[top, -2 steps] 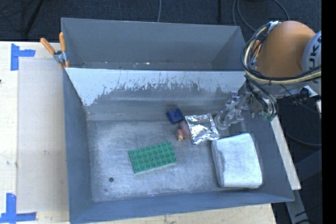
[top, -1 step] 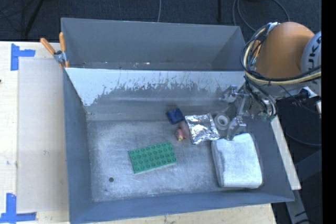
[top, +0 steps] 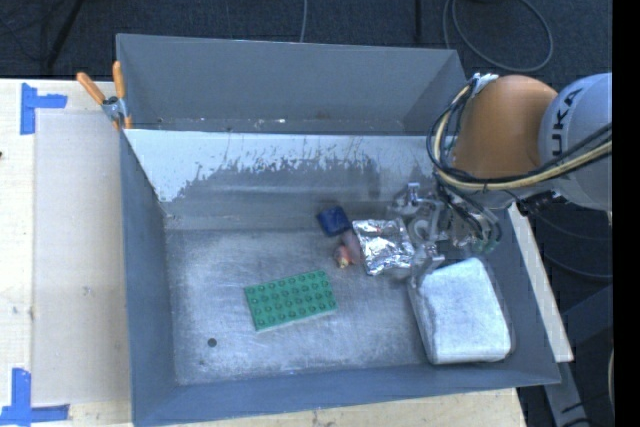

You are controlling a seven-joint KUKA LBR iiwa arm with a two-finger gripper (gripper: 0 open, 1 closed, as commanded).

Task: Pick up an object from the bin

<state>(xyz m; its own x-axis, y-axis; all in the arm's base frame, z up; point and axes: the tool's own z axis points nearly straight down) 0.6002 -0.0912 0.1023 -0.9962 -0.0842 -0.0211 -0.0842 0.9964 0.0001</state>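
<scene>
White foam is lying nearest: a soft, rounded pad point(top: 462, 313) is resting flat in the lower right of the grey bin point(top: 200, 355), close against the right wall, probably where it happened to settle. To its left, a green studded building plate point(top: 290, 302) is lying flat with its studs up, well apart from everything else. It is sitting so low on the floor that it is probably offering little edge to grip. Farther back, around mid-frame, a crumpled wad of silver foil point(top: 378, 245) is sitting just beside the pad's upper left corner. A small pinkish-red bit point(top: 345, 257) is lying at its left side, and a small blue block point(top: 332, 219) is lying just beyond that. The claw point(top: 422, 240) is hanging low at the foil's right edge, just above the pad, and is reaching in from the right beneath the arm's orange cover point(top: 500, 130). I judge it is being held there because the foil is standing proud of the floor, making it the likeliest pick. Whether the claw is open, closed or gripping the foil cannot be told, since its metal is blending into the crumpled silver.
</scene>
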